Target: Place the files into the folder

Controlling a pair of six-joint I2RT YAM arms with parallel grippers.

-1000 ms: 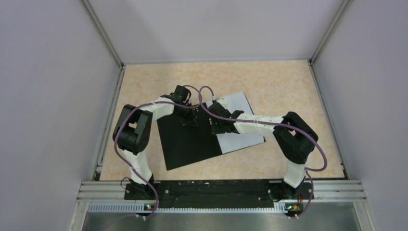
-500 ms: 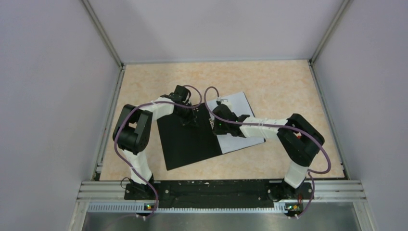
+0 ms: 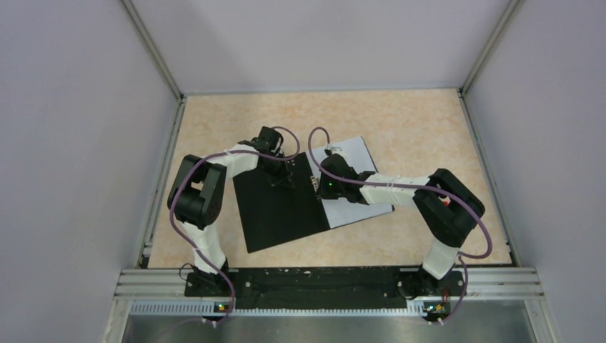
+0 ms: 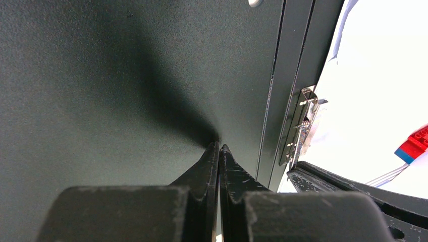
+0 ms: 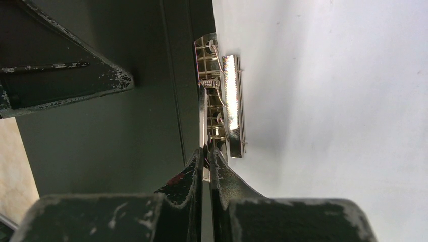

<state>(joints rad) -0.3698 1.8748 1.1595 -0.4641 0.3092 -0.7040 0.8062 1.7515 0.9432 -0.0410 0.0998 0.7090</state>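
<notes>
The folder (image 3: 275, 211) lies open on the table, black inside up. The white files (image 3: 351, 156) lie on its right half. My left gripper (image 3: 284, 179) is shut and empty, its tips (image 4: 218, 146) touching the black left cover (image 4: 126, 75) beside the spine. My right gripper (image 3: 319, 187) is at the spine, its tips (image 5: 207, 151) shut on the near end of the metal spine clip (image 5: 228, 101). The clip also shows in the left wrist view (image 4: 302, 123). The files fill the right of both wrist views (image 5: 328, 101) (image 4: 383, 70).
A small red-and-blue wired connector on my right arm shows to the right of the clip. The two grippers are close together over the spine. Grey walls with metal posts (image 3: 154, 50) enclose the beige table (image 3: 414, 121).
My right gripper has turned and shifted slightly right at the spine clip, and its elbow has swung right. The left arm and the folder have not moved.
</notes>
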